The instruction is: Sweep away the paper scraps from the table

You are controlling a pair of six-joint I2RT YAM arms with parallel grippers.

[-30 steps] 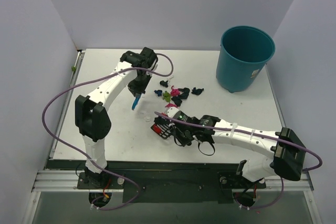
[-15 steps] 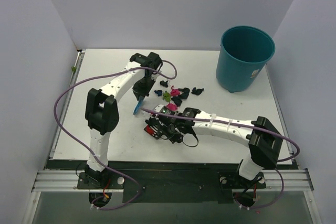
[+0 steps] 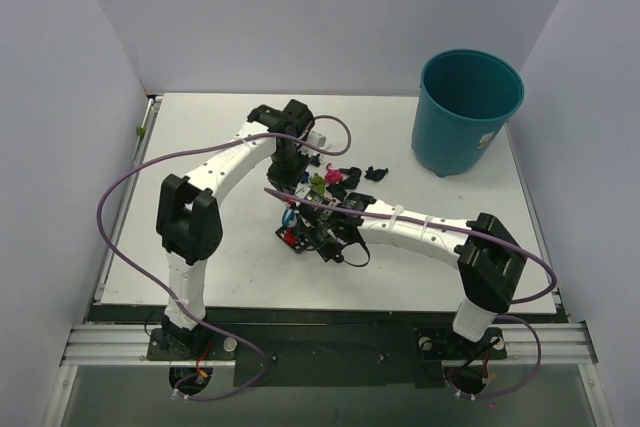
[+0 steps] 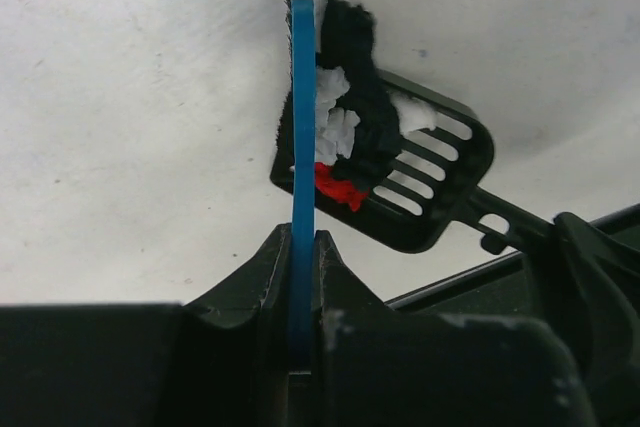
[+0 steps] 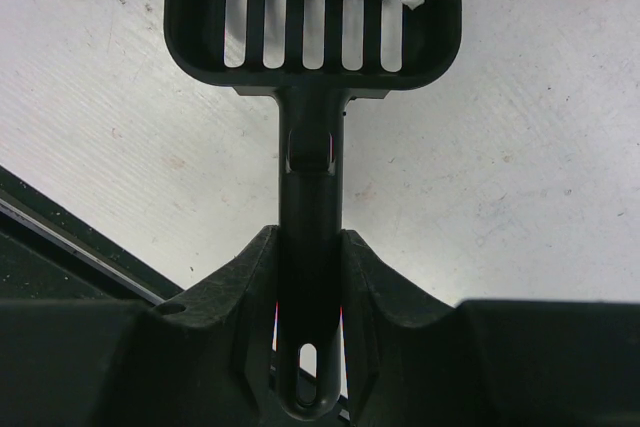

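left end effector [image 4: 303, 247], pinching the brush [image 4: 303, 117], has swung right to the mouth of the scoop [image 4: 430, 232]. right end effector [image 5: 310, 267], clamped on its handle, advanced left to meet it. a few scraps [image 4: 335, 132] lie inside, so collection appears under way. most remain on the bench [image 3: 240, 272], just beyond.

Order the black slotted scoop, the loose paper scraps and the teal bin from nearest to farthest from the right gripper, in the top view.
1. Black slotted scoop: held by the right gripper.
2. Loose paper scraps: just behind it.
3. Teal bin: back right corner.
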